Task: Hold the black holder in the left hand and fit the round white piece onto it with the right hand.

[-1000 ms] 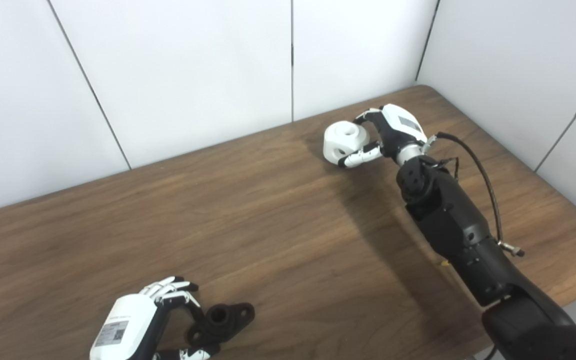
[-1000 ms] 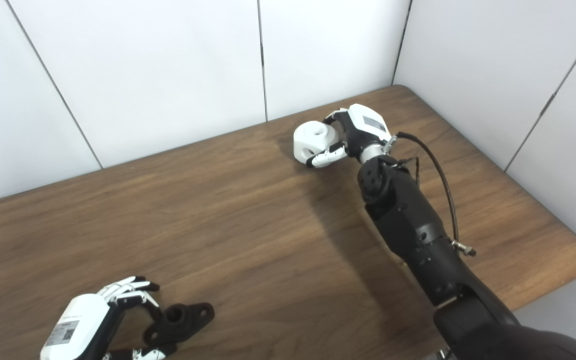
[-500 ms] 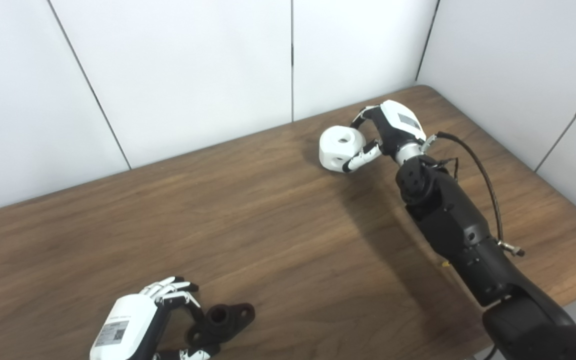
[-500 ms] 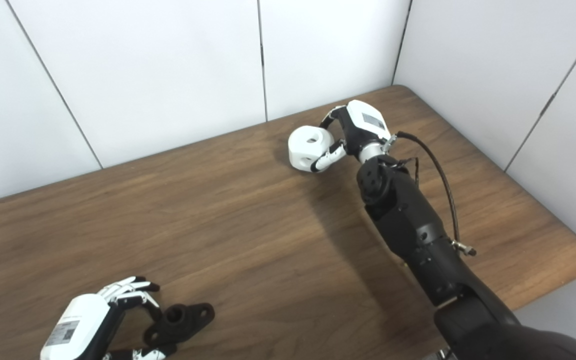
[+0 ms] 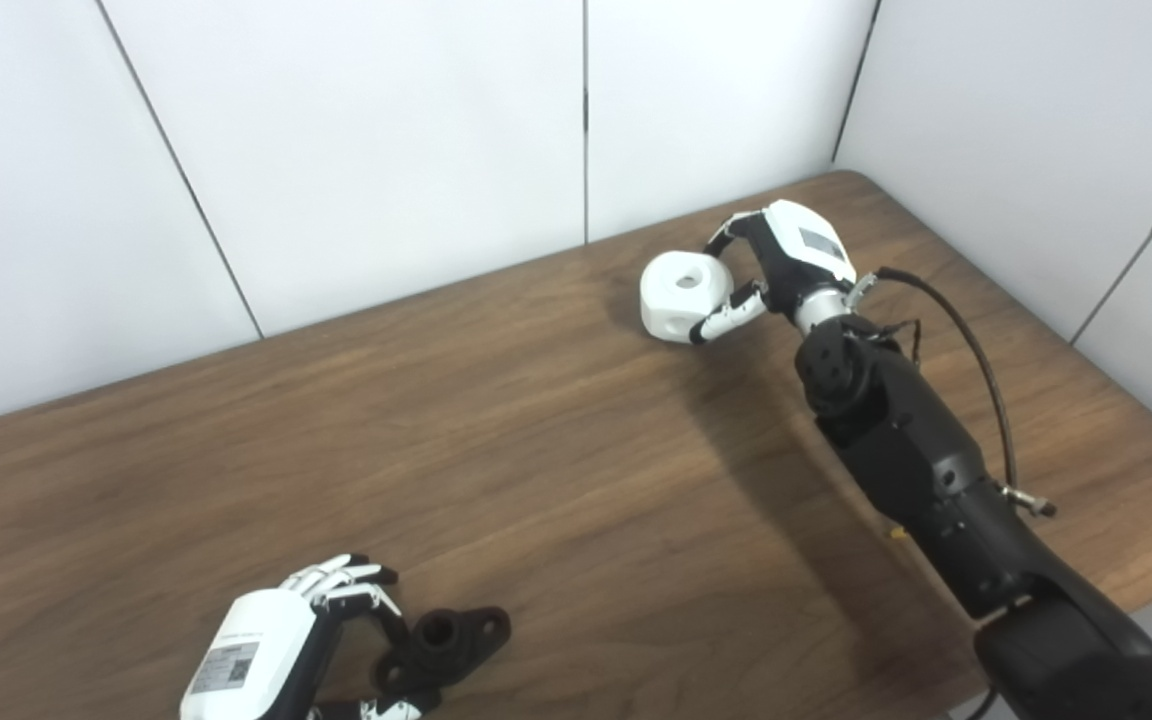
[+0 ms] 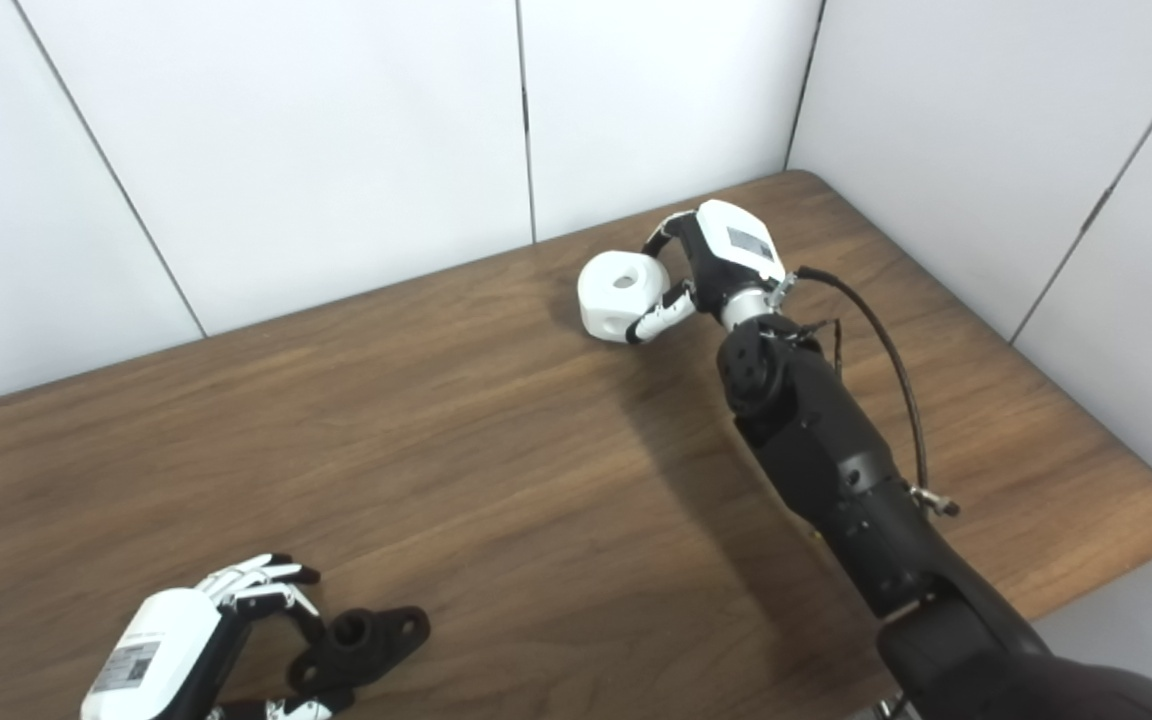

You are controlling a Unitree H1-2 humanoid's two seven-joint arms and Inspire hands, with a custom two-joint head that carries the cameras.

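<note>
No text can be read. The left hand (image 5: 266,650), at seven o'clock, carries a label with a small square code, too blurred to read. The right hand (image 5: 786,255), at one o'clock, carries a grey label, also unreadable.

- Brown wooden table (image 5: 556,440) set into a white-walled corner.
- Black holder (image 5: 446,640) lies near the front edge, towards the left corner.

Bare table (image 5: 556,470) between right hand (image 5: 776,265) with round white piece (image 5: 681,296) and left hand (image 5: 281,650) at black holder (image 5: 441,645); walls (image 5: 386,130) close behind.
</note>
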